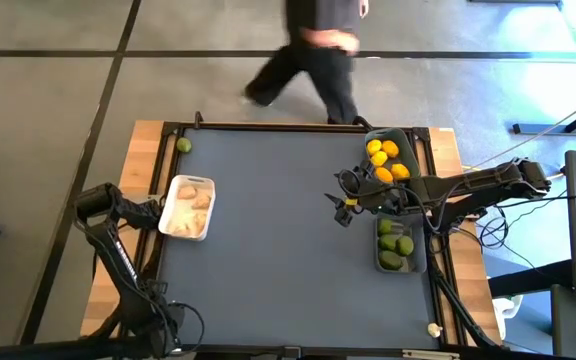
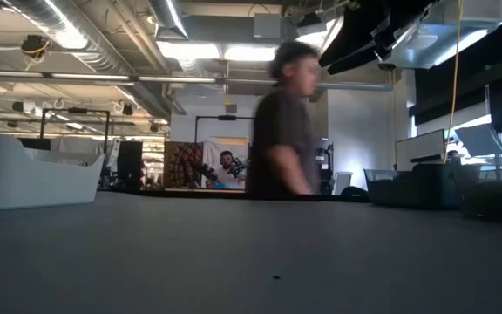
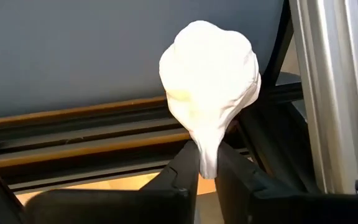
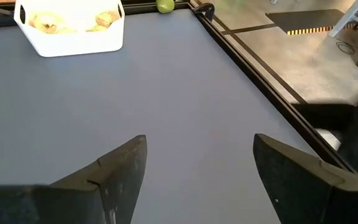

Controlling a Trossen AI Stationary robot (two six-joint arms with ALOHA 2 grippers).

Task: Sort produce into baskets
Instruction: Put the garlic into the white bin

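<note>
Off-white garlic (image 3: 209, 84) is pinched by its thin stem between the fingers of the left gripper (image 3: 207, 165), which are closed almost fully on it, at the left edge of the table (image 1: 268, 250). The bulb is seen hanging over the wooden border and frame rail rather than over the mat. The white basket (image 1: 187, 208) sits well beyond that gripper, farther up the left side, with several garlic bulbs already in it. A lime (image 1: 183, 145) is left loose near the far left corner, outside any basket.

Beyond the far edge a person (image 1: 313, 55) is seen walking past, blurred.

On the right, the right gripper (image 1: 346, 208) is held above the mat near the two right-hand baskets, its fingers spread wide and nothing between them. The far basket (image 1: 400, 135) holds lemons (image 1: 386, 160); the near basket (image 1: 418, 262) holds limes (image 1: 395, 245).

Risks, as judged:
- The hold is on the stem only, so the heavy bulb may swing or slip out when the arm is moved; a drop here would land on the border or off the table.
- The stem may tear under the bulb's weight.
- The white basket's wall may be clipped, and the basket shoved, if the bulb is carried across too low.
- The stray lime may be overlooked near the corner.
</note>
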